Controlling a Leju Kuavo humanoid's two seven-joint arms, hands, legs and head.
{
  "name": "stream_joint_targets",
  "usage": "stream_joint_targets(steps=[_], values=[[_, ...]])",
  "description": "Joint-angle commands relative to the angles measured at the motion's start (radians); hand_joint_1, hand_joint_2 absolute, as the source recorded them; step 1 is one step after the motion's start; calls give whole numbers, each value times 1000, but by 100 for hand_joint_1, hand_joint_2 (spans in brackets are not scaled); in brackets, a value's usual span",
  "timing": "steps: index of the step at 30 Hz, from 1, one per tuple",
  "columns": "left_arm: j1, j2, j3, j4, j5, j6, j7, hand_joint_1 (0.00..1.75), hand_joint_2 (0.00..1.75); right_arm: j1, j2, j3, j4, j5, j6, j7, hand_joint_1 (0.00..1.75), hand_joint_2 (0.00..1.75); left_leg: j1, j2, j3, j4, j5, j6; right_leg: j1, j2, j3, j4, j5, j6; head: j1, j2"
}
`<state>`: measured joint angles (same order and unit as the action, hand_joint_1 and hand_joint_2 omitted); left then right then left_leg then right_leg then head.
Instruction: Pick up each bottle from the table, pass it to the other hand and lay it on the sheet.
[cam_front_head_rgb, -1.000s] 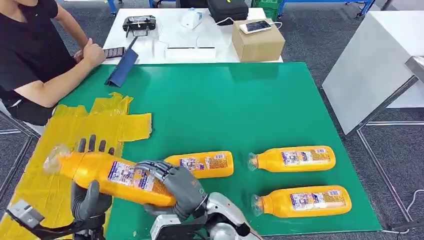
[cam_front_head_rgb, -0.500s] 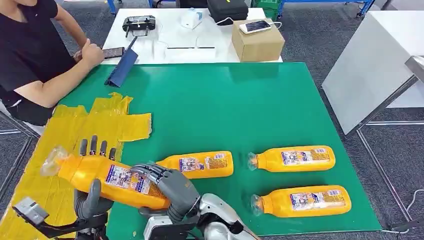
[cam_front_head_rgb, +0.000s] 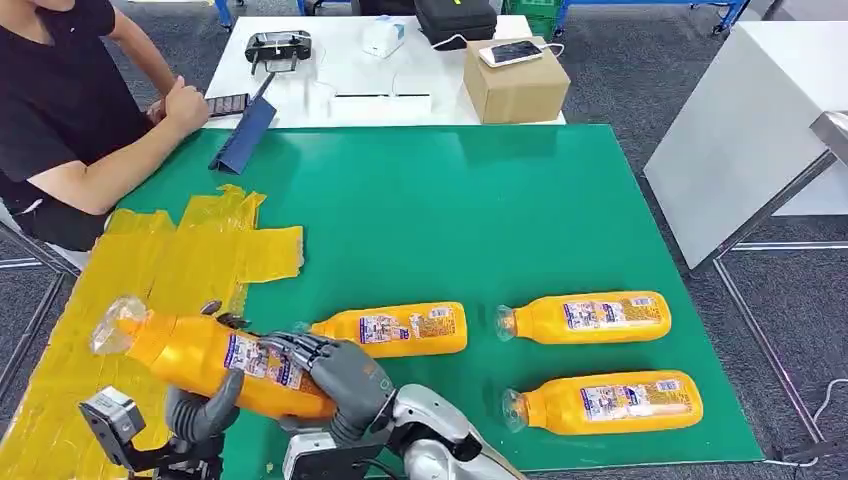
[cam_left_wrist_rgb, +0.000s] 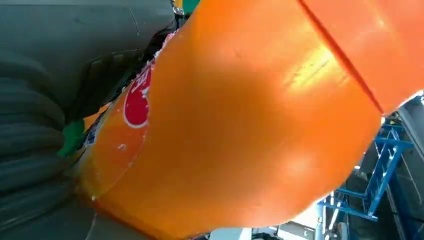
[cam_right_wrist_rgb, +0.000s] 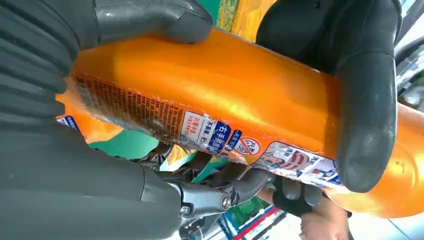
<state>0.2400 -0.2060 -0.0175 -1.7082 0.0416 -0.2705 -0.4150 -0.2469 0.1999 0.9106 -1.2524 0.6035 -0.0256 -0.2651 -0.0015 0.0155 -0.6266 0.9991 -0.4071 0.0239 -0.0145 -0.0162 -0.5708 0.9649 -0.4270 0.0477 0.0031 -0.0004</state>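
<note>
Above the worktop's near left corner, both the left robot hand (cam_front_head_rgb: 205, 408) and right robot hand (cam_front_head_rgb: 335, 378) wrap fingers round one tilted orange plastic bottle (cam_front_head_rgb: 215, 358).

Silver arms; grey ribbed wrist covers; left hand (cam_front_head_rgb: 200, 412), right hand (cam_front_head_rgb: 335, 375) dark-grey fingers (cam_right_wrist_rgb: 367, 120).

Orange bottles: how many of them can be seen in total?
4. One held bottle is gripped by both hands over the yellow sheet; three lie on the green mat: near bottle, far-right bottle, front-right bottle.
</note>
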Motion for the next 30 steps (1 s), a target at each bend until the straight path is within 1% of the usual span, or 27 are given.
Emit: stream_joint_targets(steps=[1,2,3,4,6,7,8,9,10,11,12,13,14,15,16,17,18,19,21,22,24,27,28,30], values=[[-34,37,-43,68,-9,-12,5,175,175,-16,-9,61,38,-1,4,-7,175,175,0,-2,3,-1,-1,-1,0,0,3,-1,-1,-2,0,0],[-31,34,-37,62,-7,-12,2,175,175,-12,-10,49,29,-3,-7,-2,175,175,1,-2,5,-1,-1,-2,0,0,5,-1,-2,-3,0,0],[-28,32,-31,54,-12,-5,-3,175,175,-10,-13,40,19,-2,-16,3,175,175,0,-2,3,-1,-1,-1,0,0,3,-1,-1,-2,0,0],[-26,32,-24,43,-22,5,-8,175,175,-9,-17,30,5,0,-29,8,175,175,1,-2,5,0,-2,-2,0,1,5,0,-2,-2,0,0],[-24,30,6,3,-60,46,-27,175,175,-2,-26,-5,-40,13,-72,27,175,175,1,-2,2,0,-1,-1,0,0,3,0,-1,-1,0,0],[-23,32,21,-18,-71,56,-32,175,175,-3,-33,-18,-62,28,-88,43,134,175,1,-2,3,0,-2,-2,0,0,4,0,-2,-2,0,0],[-21,30,55,-60,-144,113,-48,175,175,12,-40,-46,-107,61,-123,78,3,175,1,-2,2,1,-1,-1,1,0,2,1,-1,-2,0,0],[-29,29,76,-87,-209,159,-63,175,175,4,-55,-64,-130,64,-119,110,0,175,1,-1,0,1,-1,-1,1,0,1,0,-1,-1,0,0],[-43,30,99,-108,-294,220,-69,175,175,-10,-72,-86,-146,63,-115,131,0,175,1,-2,2,1,-2,-2,1,1,3,1,-2,-2,0,0],[-69,33,121,-123,-405,301,-76,175,175,-36,-95,-117,-149,62,-103,155,0,175,1,-2,1,1,-1,-1,1,0,1,1,-1,-2,0,0],[-76,36,127,-126,-406,301,-71,175,175,-45,-101,-128,-148,54,-94,153,0,175,1,-2,-1,1,0,-1,1,-1,0,0,0,-1,0,0],[-98,34,146,-125,-536,393,-72,175,175,-58,-108,-148,-138,54,-86,154,0,175,1,-4,3,3,-2,-2,1,-1,4,3,-3,-3,0,0],[-125,39,150,-110,-644,475,-62,175,175,-87,-128,-171,-124,63,-83,167,0,0,1,-4,0,1,0,-1,1,-2,1,1,0,-2,0,0],[-144,46,158,-92,-781,561,-36,175,175,-105,-139,-198,-109,58,-81,175,0,0,1,-5,2,1,0,-1,1,-3,2,1,-1,-2,0,0],[-158,62,170,-71,-893,637,-10,175,175,-126,-156,-220,-96,34,-61,172,0,0,1,-5,0,0,2,-1,1,-3,-2,0,1,-1,0,0],[-169,93,173,-31,-1004,692,42,175,175,-159,-180,-243,-72,34,-52,172,0,175,1,-5,2,1,1,-2,0,-2,-1,1,0,-2,0,0],[-174,115,175,1,-1058,721,62,175,175,-186,-196,-252,-50,30,-25,181,0,175,0,-4,1,-1,2,-1,0,-2,-1,-1,1,-1,0,0],[-184,142,184,49,-1112,742,79,175,175,-218,-212,-269,-18,-10,14,180,0,175,0,-3,2,-1,3,0,0,-1,0,-1,1,-1,0,0],[-199,184,187,120,-1186,760,102,175,175,-260,-235,-279,27,-45,51,169,0,175,-1,-3,4,-2,4,0,-1,0,5,-1,3,-1,0,0],[-205,190,192,140,-1183,765,102,175,175,-268,-237,-284,38,-52,56,164,0,175,-1,-2,5,-2,4,-1,-1,1,5,-1,4,-3,0,0],[-205,189,191,140,-1183,766,102,175,175,-266,-233,-281,38,-50,55,166,0,175,-1,-2,2,-1,4,-1,0,0,3,-1,4,-2,0,0],[-206,186,187,137,-1184,766,102,175,175,-261,-228,-276,37,-50,56,167,0,175,0,-2,3,0,3,-1,0,0,4,0,3,-2,0,0],[-201,205,174,138,-1229,745,136,175,175,-262,-237,-268,29,-65,64,176,0,175,0,-2,2,-1,4,-1,0,0,3,0,4,-2,0,0],[-220,248,156,205,-1317,721,191,175,175,-292,-261,-251,56,-103,96,183,0,175,0,-2,4,0,2,-2,0,0,5,0,2,-3,0,0]])
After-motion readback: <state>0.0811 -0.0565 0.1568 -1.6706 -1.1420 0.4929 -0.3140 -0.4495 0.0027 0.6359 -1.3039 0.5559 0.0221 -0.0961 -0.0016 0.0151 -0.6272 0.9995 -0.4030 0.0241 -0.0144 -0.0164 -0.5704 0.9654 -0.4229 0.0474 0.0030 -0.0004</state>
